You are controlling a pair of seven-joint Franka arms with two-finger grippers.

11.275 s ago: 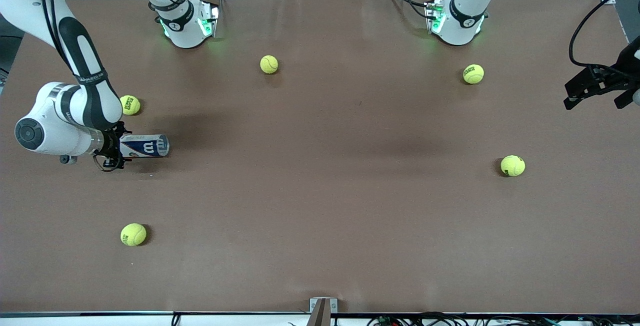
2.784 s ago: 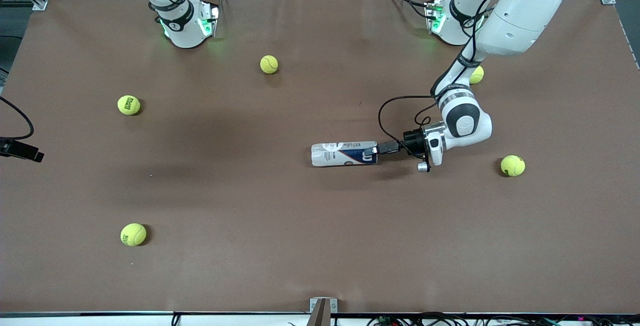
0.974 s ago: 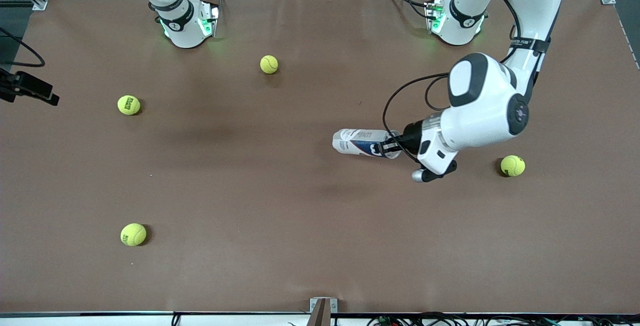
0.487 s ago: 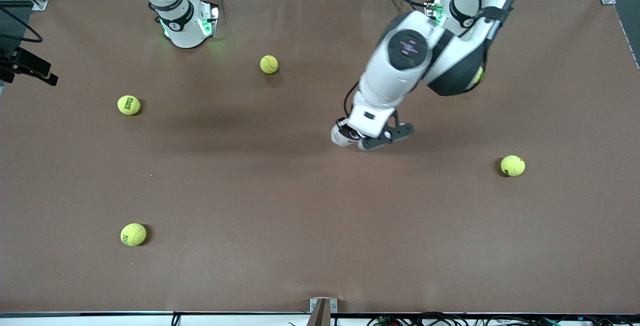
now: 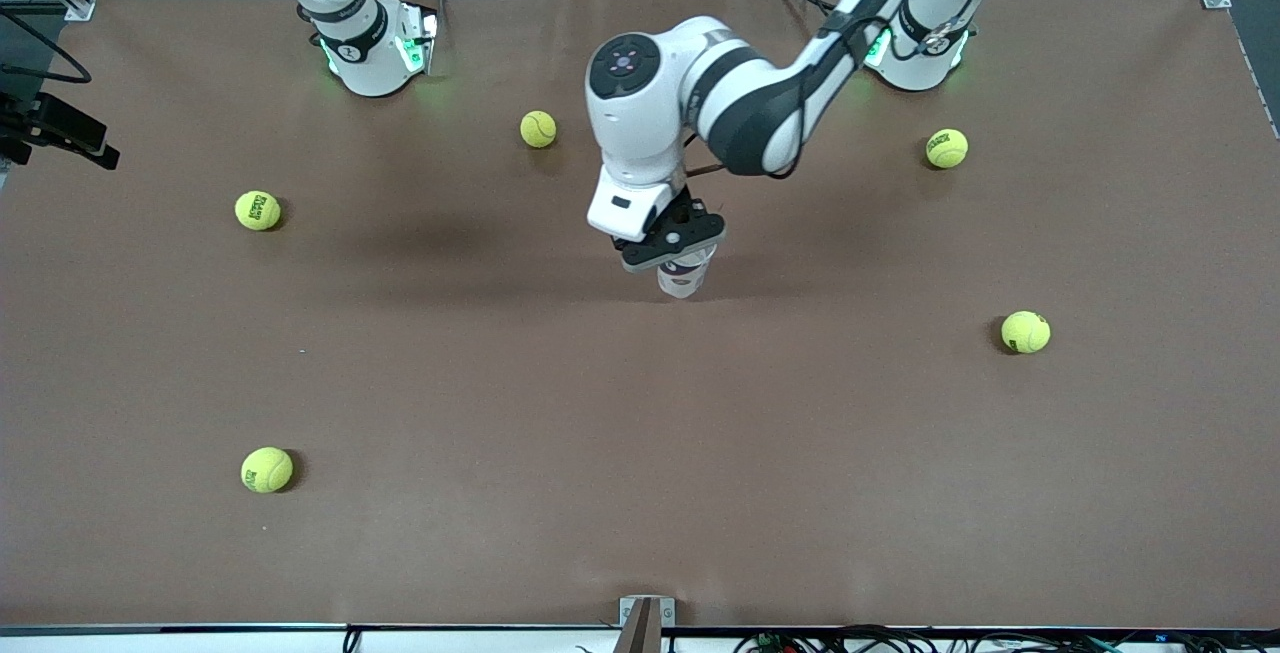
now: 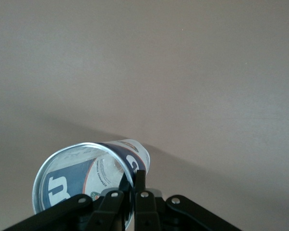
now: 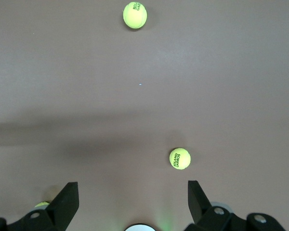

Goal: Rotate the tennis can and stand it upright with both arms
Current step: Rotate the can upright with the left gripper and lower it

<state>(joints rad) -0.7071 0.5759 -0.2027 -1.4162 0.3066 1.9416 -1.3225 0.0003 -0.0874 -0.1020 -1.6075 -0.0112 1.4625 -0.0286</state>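
Note:
The tennis can (image 5: 685, 276) hangs almost upright near the table's middle, its open metal rim up. My left gripper (image 5: 678, 251) comes down on it from above and is shut on its rim. In the left wrist view the fingers (image 6: 141, 179) pinch the can's (image 6: 82, 175) wall, one inside and one outside. I cannot tell whether its lower end touches the table. My right gripper (image 5: 62, 130) waits open at the right arm's end of the table, and its wrist view shows nothing between its spread fingers (image 7: 67, 197).
Several yellow-green tennis balls lie scattered: one (image 5: 538, 129) near the bases, one (image 5: 258, 210) and one (image 5: 267, 469) toward the right arm's end, one (image 5: 946, 148) and one (image 5: 1026, 332) toward the left arm's end. Three balls (image 7: 179, 158) (image 7: 135, 15) show under the right gripper.
The left arm has swung the can from lying on its side up to nearly upright and carried it a little toward the right arm's end. The right gripper has risen well up.

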